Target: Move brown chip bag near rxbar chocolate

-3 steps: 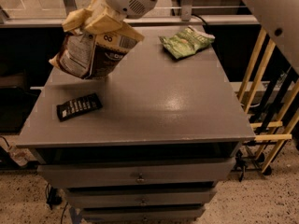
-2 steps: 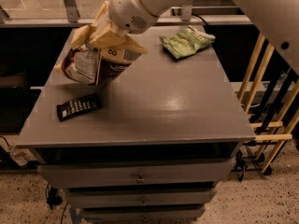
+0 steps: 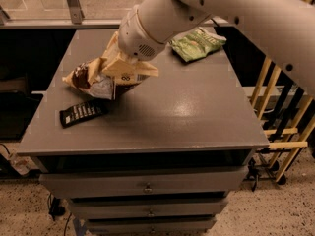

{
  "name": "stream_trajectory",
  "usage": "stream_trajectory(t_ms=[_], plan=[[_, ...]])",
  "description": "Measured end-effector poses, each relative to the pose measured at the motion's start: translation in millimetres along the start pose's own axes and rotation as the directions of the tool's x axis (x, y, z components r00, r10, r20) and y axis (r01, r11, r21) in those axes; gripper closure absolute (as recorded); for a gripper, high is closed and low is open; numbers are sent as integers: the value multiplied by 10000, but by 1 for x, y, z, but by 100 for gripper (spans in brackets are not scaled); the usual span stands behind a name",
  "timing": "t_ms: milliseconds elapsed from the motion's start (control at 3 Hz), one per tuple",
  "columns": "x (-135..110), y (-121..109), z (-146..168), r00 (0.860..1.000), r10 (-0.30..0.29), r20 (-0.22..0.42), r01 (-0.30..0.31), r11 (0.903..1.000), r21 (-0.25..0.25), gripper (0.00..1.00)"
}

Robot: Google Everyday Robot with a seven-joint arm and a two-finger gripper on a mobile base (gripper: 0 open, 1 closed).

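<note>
The brown chip bag (image 3: 101, 81) is crumpled and tilted, low over the left part of the grey cabinet top (image 3: 197, 112). My gripper (image 3: 119, 69) is shut on its upper edge, with tan fingers (image 3: 129, 68) pinching the foil below my white wrist. The rxbar chocolate (image 3: 81, 113), a small black wrapper with white text, lies flat near the front left edge, just below and left of the bag. Whether the bag's lower end touches the surface cannot be told.
A green chip bag (image 3: 198, 44) lies at the back right of the top. Drawers (image 3: 147, 187) run below the front edge. A wooden rack (image 3: 283, 127) stands to the right. A dark shelf and a floor lie beyond the back edge.
My gripper has lowered the brown chip bag almost straight down over the left part of the top, just behind the rxbar chocolate. The bar and the green bag have not moved.
</note>
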State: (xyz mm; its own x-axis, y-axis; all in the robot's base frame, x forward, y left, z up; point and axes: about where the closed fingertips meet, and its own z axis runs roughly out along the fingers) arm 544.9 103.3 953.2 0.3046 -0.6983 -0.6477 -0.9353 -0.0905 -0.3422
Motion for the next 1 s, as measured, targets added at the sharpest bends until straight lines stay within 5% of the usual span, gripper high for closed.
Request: stream_trajectory(t_ms=[333, 1000], plan=[[14, 6, 9, 9994, 160, -291, -171, 9992, -367, 100], [10, 8, 10, 9996, 92, -275, -103, 9992, -399, 59]])
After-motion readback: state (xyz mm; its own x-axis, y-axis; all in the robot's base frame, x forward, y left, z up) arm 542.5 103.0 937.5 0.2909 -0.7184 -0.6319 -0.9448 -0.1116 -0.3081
